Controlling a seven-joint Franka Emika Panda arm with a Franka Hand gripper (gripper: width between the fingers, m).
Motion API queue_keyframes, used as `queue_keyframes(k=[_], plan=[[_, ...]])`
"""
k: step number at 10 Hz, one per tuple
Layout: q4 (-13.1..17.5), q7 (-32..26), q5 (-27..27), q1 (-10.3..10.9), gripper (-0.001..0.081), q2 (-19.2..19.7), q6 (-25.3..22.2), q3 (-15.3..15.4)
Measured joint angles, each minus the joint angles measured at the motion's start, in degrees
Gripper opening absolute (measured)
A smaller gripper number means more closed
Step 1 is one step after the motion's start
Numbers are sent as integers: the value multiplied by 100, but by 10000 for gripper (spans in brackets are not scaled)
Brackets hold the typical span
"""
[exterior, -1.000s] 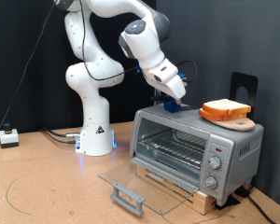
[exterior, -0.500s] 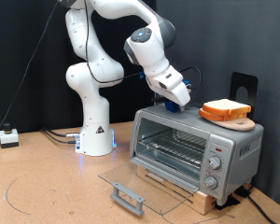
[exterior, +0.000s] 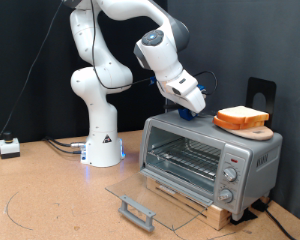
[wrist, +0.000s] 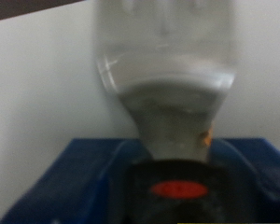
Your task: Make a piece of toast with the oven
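Reaching over the oven [exterior: 210, 155], the white arm [exterior: 110, 60] bends down from the exterior view's upper left, and its tool [exterior: 194, 108] hangs just above the oven's top, near that top's left end in this view. Small blue parts show at the tool's tip, but whether the fingers are spread or closed cannot be told from here. Two slices of toast [exterior: 239, 113] lie on a pale wooden board [exterior: 244, 124] on the right part of the oven's top, apart from the tool. The oven's glass door [exterior: 145, 200] is folded down flat toward the tabletop [exterior: 40, 200], leaving the wire rack [exterior: 185, 158] inside exposed. Round knobs [exterior: 229, 177] run down the oven's right-hand front.

Seen from the wrist, everything is blurred and very close: a shiny metal utensil narrows toward its dark handle between the blue fingers [wrist: 65, 177], with a red oval mark [wrist: 180, 189] on the handle. The fingers' spacing cannot be made out here either.
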Motion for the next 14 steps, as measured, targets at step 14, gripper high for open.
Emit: queue_keyframes(k=[14], plan=[[446,-954,-567,-306,398,-708,-13,-744]])
